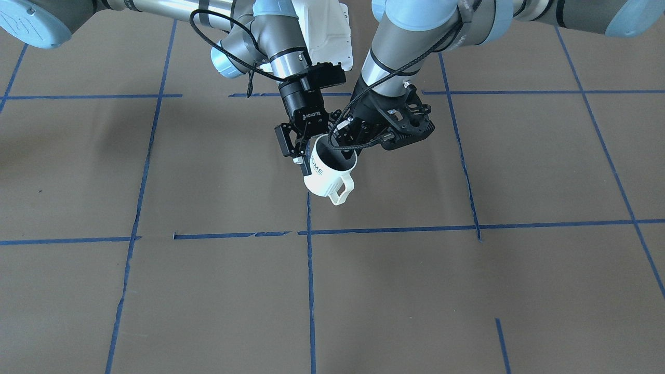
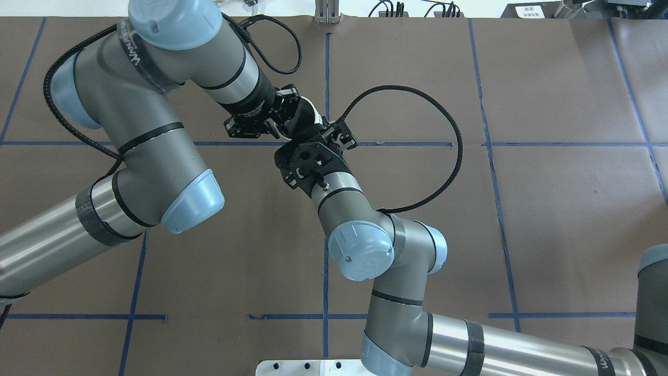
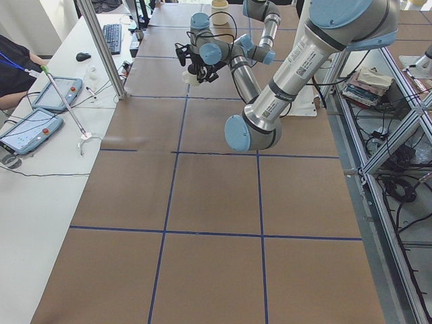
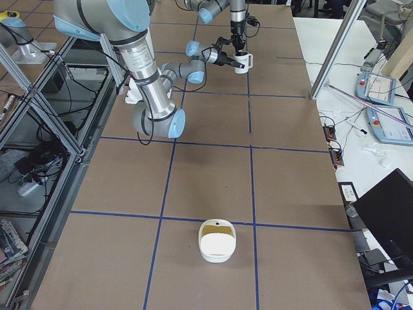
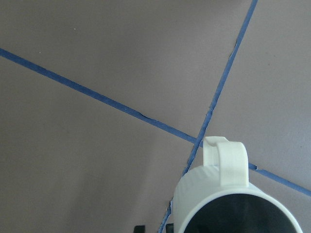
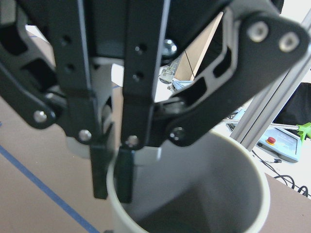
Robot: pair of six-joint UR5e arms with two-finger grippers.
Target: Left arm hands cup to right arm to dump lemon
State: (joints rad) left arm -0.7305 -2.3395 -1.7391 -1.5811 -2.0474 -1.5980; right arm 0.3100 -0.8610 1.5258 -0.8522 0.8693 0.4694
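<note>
The cream-white cup (image 1: 328, 175) with dark lettering hangs tilted in the air above the table, handle toward the camera. The right arm's solid, white-lettered gripper (image 1: 305, 156) is shut on its rim. In the right wrist view the left gripper has one finger inside and one outside the cup wall (image 6: 214, 194). The left arm's lattice gripper (image 1: 345, 139) is at the far side of the rim and is closing on it. The left wrist view shows the cup (image 5: 218, 194) just below the camera. The lemon is hidden; the cup's inside looks dark.
The brown table (image 1: 467, 291) carries a grid of blue tape lines. A cream-white container (image 4: 217, 240) stands on it near the robot's right end. A black cable (image 2: 449, 151) loops off the right wrist. Operator tables with tablets (image 3: 27, 128) line the far side.
</note>
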